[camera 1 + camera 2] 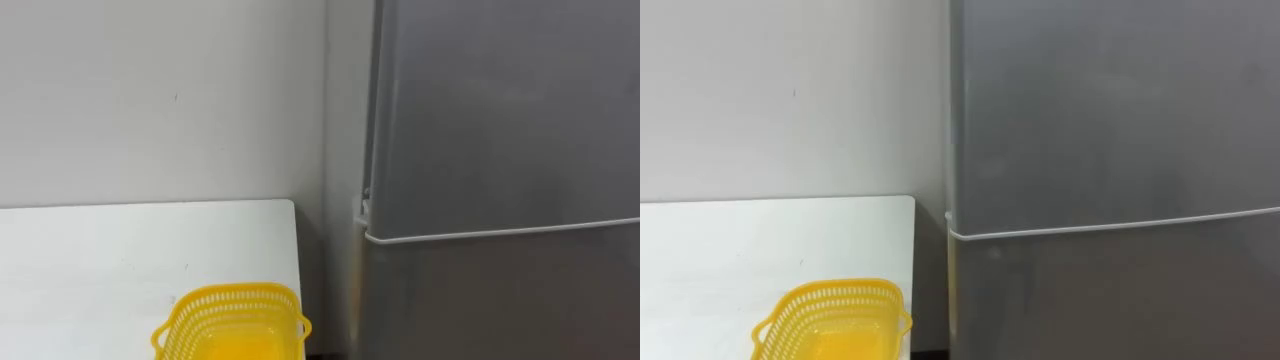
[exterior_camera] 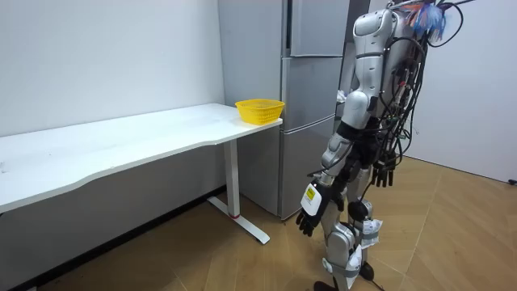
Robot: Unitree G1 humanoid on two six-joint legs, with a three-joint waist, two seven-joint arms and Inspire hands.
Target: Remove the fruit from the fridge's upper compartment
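Observation:
A tall grey fridge (image 1: pixel 500 110) (image 1: pixel 1110 100) (image 2: pixel 311 97) fills the right of the eye views, with both doors shut. A pale seam (image 1: pixel 500 232) (image 1: pixel 1110 228) divides the upper door from the lower one. In the room view I stand upright on the wooden floor, close to the fridge and facing it. My left hand (image 2: pixel 309 218) hangs by my thigh, fingers relaxed and holding nothing. On the room view's right, my right hand (image 2: pixel 384 174) hangs at hip height with loose, empty fingers.
A white table (image 1: pixel 100 260) (image 2: pixel 121 145) runs along the wall to my left, ending just short of the fridge. A yellow mesh basket (image 1: pixel 232 322) (image 1: pixel 832 320) (image 2: pixel 259 110) sits on the corner nearest the fridge.

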